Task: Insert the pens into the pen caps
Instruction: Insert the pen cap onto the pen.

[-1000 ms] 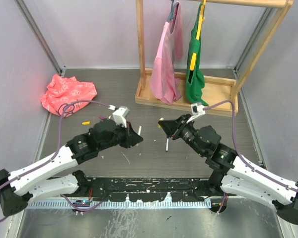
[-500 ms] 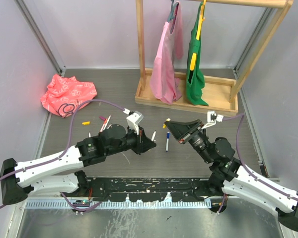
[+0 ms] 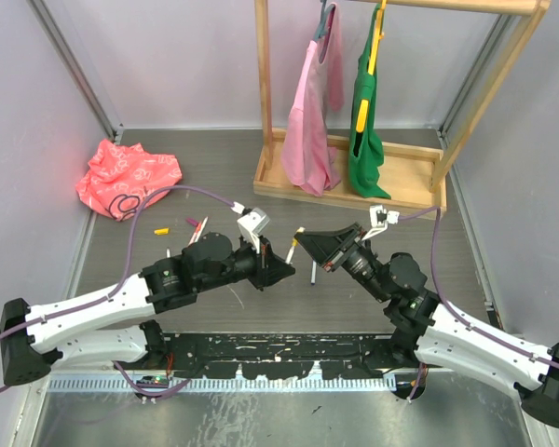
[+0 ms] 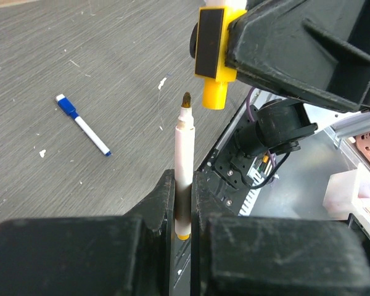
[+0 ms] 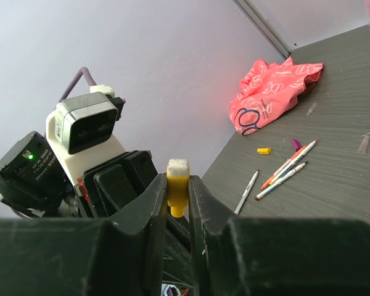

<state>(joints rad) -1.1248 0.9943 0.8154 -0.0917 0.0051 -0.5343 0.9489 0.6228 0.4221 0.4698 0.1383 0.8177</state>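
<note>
Our right pincer (image 5: pixel 177 185), clamping the cap (image 4: pixel 214 92), now sits closer to the pen (image 4: pixel 184 142) our left pincer (image 4: pixel 183 185) grips: insertion nears.

Robot lab test cell: plain grey wall panels (image 3: pixel 186 65) in metal framing (image 3: pixel 74 65) box in a dark tabletop (image 3: pixel 214 158); two robot arms (image 3: pixel 84 317) on a mounting rail (image 3: pixel 279 352) at 6 o'clock; wooden clothes rack (image 3: pixel 262 84) at 1 o'clock, crumpled pink cloth (image 3: pixel 128 175) at 10 o'clock.
</note>
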